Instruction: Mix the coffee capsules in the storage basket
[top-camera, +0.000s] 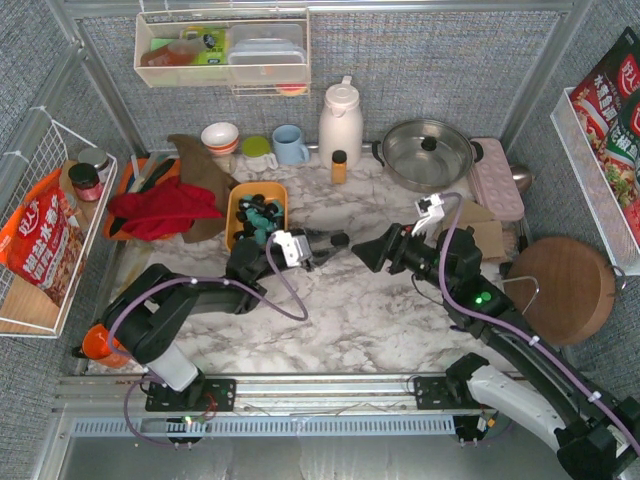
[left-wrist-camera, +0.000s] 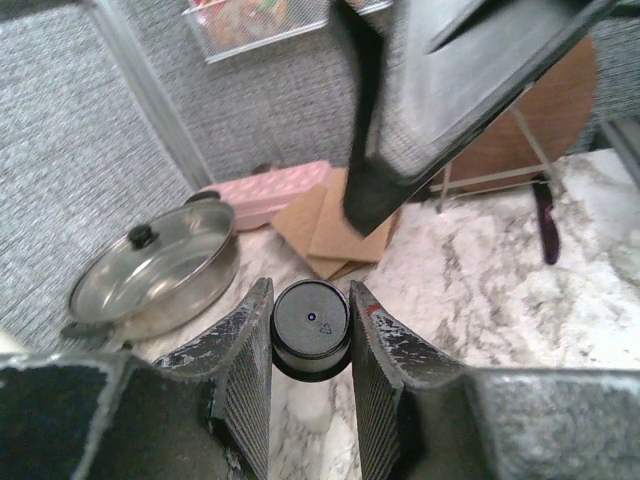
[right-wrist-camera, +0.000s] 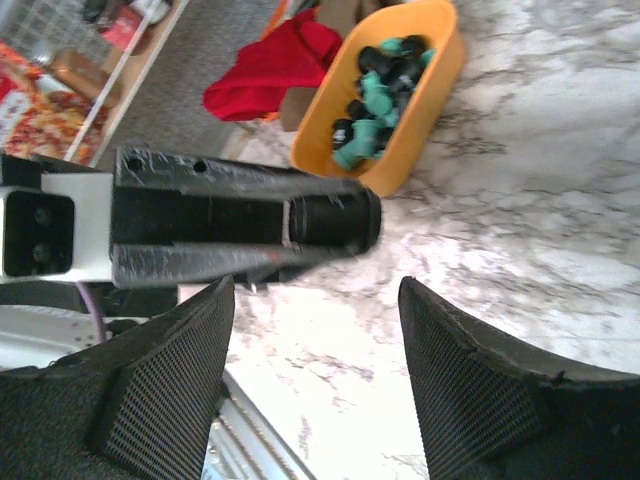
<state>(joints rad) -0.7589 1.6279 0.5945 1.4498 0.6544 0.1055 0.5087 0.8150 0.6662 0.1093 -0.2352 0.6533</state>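
The orange-yellow storage basket (top-camera: 238, 203) stands left of centre and holds several teal and black coffee capsules (top-camera: 256, 216); it also shows in the right wrist view (right-wrist-camera: 432, 88) with its capsules (right-wrist-camera: 375, 85). My left gripper (top-camera: 333, 244) is shut on a black capsule (left-wrist-camera: 311, 322), held above the marble to the right of the basket; the same capsule shows in the right wrist view (right-wrist-camera: 340, 222). My right gripper (top-camera: 360, 254) is open and empty, its jaws wide, facing the left gripper's tip from the right at close range.
A lidded steel pan (top-camera: 428, 152), pink tray (top-camera: 497, 177) and cardboard pieces (top-camera: 486, 232) lie at the back right. A white jug (top-camera: 340, 122), mugs (top-camera: 290, 144), a small orange bottle (top-camera: 339, 166) and a red cloth (top-camera: 160, 211) line the back and left. A wooden board (top-camera: 564, 289) sits right.
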